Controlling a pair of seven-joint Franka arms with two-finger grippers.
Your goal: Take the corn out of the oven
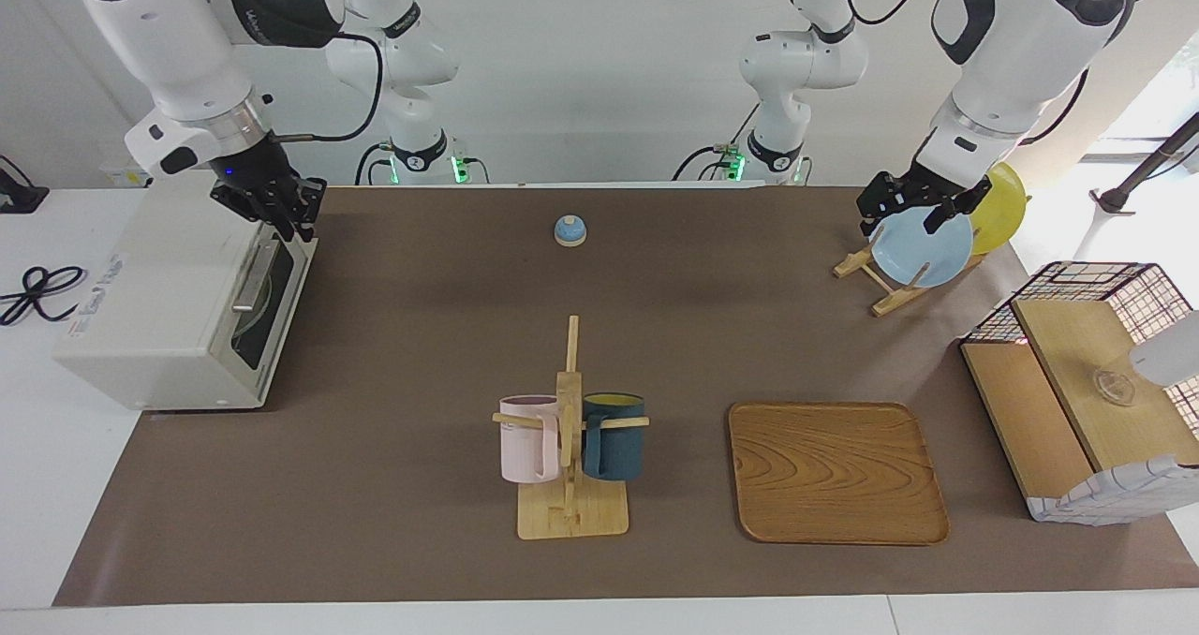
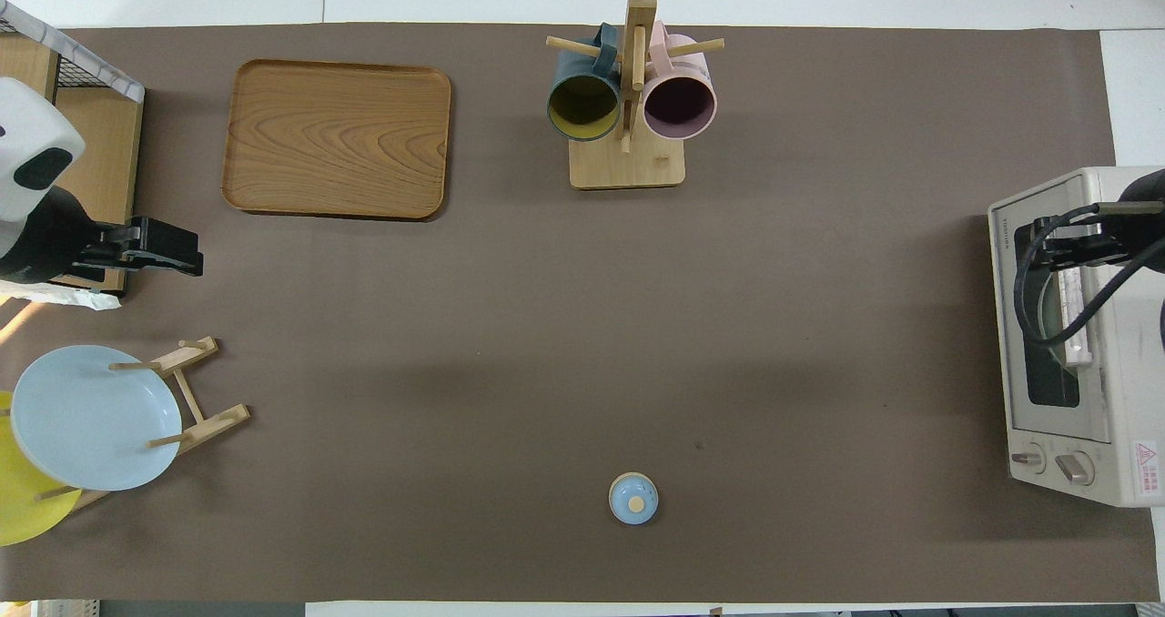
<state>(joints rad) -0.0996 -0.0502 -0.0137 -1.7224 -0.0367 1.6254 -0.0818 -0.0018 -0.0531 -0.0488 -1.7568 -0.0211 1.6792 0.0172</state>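
- You can't see the corn — judge it inside the oven [image 1: 178, 317], mid-left of the facing view, door shut.
- Your right claw [image 1: 272, 206] hangs over the door's top edge near the handle [image 1: 255, 277], holding nothing; finger gap — cannot tell.
- The left claw [image 1: 923, 206] waits over the plate rack [image 1: 885, 284], upper right.

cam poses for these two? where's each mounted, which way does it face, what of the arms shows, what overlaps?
Facing view: high across the table, looking at the robots; both arms show base to wrist, right gripper over the oven, left gripper over the blue plate.
Overhead view: above the robots' end, looking steeply down; only the wrists and grippers show.
Shared: the oven, mug rack, wooden tray, bell and plates, half a turn apart.
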